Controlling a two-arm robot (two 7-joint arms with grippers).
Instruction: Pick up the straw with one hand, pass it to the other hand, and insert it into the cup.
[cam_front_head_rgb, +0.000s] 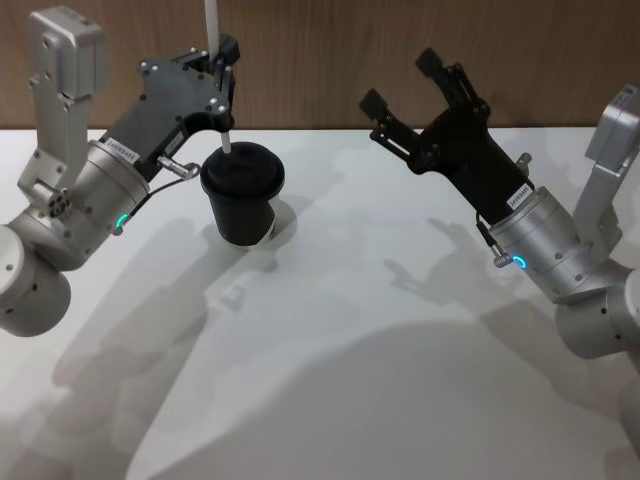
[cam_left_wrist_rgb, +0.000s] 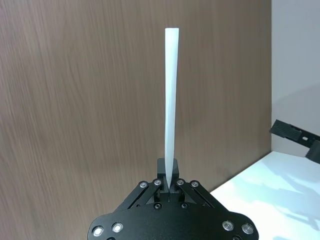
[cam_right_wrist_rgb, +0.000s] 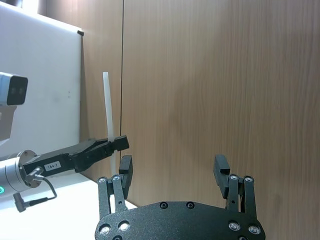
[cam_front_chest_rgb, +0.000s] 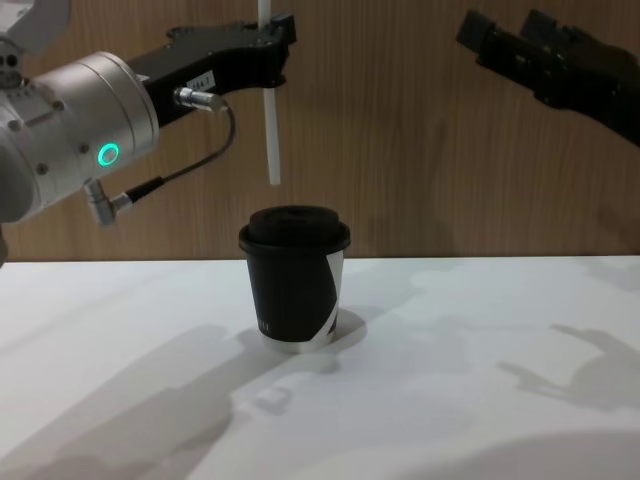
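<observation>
My left gripper (cam_front_head_rgb: 228, 62) (cam_front_chest_rgb: 270, 45) (cam_left_wrist_rgb: 169, 172) is shut on the white straw (cam_front_head_rgb: 227, 138) (cam_front_chest_rgb: 270, 130) (cam_left_wrist_rgb: 171, 100), which it holds upright. The straw's lower end hangs a short way above the lid of the black cup (cam_front_head_rgb: 243, 205) (cam_front_chest_rgb: 295, 280), slightly left of the lid's centre in the chest view, and does not touch it. The cup stands upright on the white table (cam_front_head_rgb: 400, 380). My right gripper (cam_front_head_rgb: 400, 80) (cam_right_wrist_rgb: 172, 165) (cam_front_chest_rgb: 508, 28) is raised to the right of the cup, open and holding nothing. From the right wrist view the straw (cam_right_wrist_rgb: 107, 107) stands tall in the left gripper (cam_right_wrist_rgb: 120, 142).
A wooden wall (cam_front_head_rgb: 330, 60) runs close behind the table's far edge. Only shadows lie on the table in front of the cup. Bare table surface stretches from the cup toward the front and right.
</observation>
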